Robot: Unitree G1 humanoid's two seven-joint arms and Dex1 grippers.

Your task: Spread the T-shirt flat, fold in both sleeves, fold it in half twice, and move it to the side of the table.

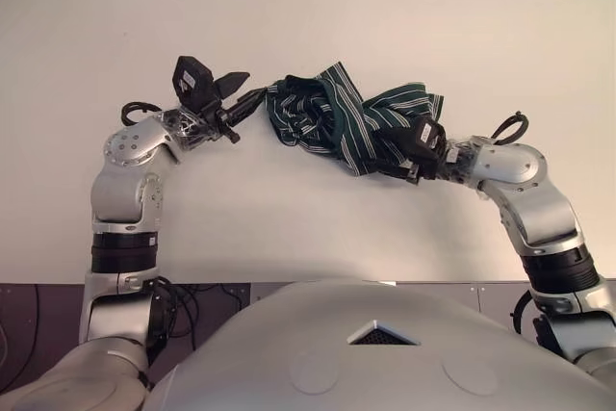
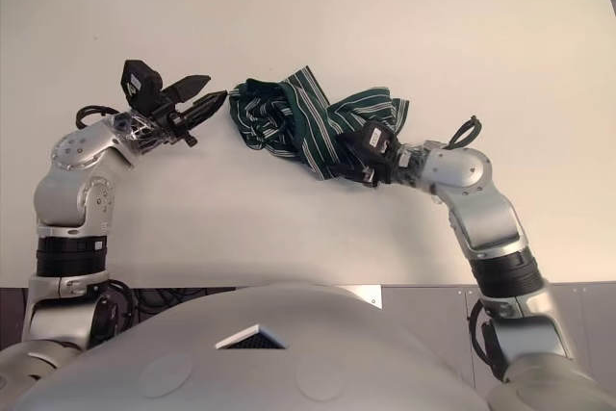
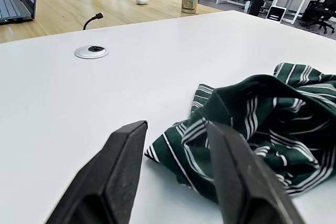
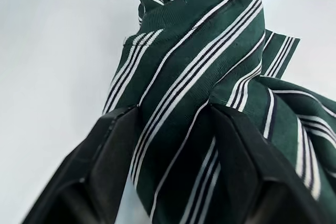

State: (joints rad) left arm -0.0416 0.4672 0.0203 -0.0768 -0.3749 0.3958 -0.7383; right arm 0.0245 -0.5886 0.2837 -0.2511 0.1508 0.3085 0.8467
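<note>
At the left gripper (image 3: 176, 127): stands partly open and empty, tips just short of the nearest edge of the dark green white-striped T-shirt (image 1: 337, 113). At the right gripper (image 4: 173, 109): seems to pinch a bunched fold, tips buried in cloth. Between the two: lies crumpled in a twisted heap on the white table (image 1: 289, 228), not yet spread. Ease the left forward, clamp a single layer at the edge, then draw both apart low over the table, without lifting high, to undo the twist.

My left gripper (image 1: 245, 89): arm bent inward, fingers parted; my right gripper (image 1: 412, 154): arm bent inward, fingers clamped on T-shirt (image 1: 337, 113)
</note>
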